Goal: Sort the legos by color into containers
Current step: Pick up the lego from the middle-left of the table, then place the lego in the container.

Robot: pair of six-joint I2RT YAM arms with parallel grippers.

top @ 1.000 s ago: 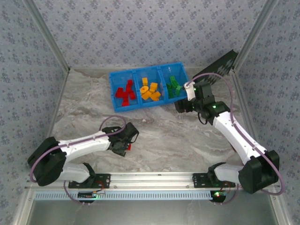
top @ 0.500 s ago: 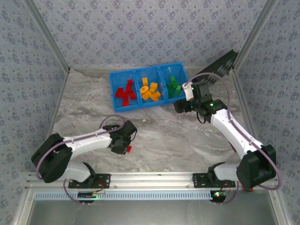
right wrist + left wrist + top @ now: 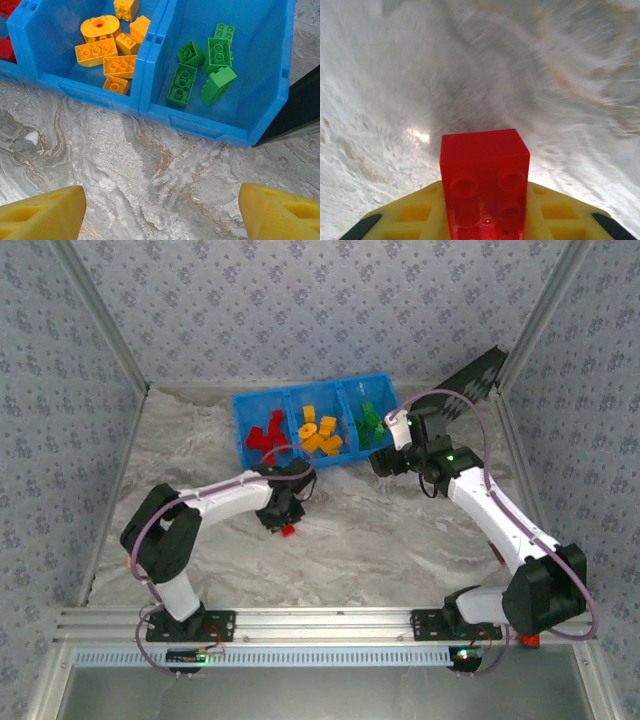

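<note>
Comparing against a second ago, I find the marble table [image 3: 400, 540] unchanged but for one brick. The left arm [image 3: 215, 498] has moved its gripper a little way toward the tray. It is now folded sharply at the elbow, its forearm reaching right and its wrist near the blue tray [image 3: 200, 125]. The right arm [image 3: 490, 505] has edged slightly closer to the tray's right end and stretches there from its near-right base. The tray holds red bricks [image 3: 265, 436] on the left, orange-yellow bricks [image 3: 96, 51] in the middle and green bricks [image 3: 181, 85] on the right. The right gripper [image 3: 160, 215] is released, jaws wide and empty, just before the tray's front wall. The left gripper [image 3: 283, 518] is clenched on a red brick [image 3: 485, 180]; I cannot tell whether it clears the marble.
</note>
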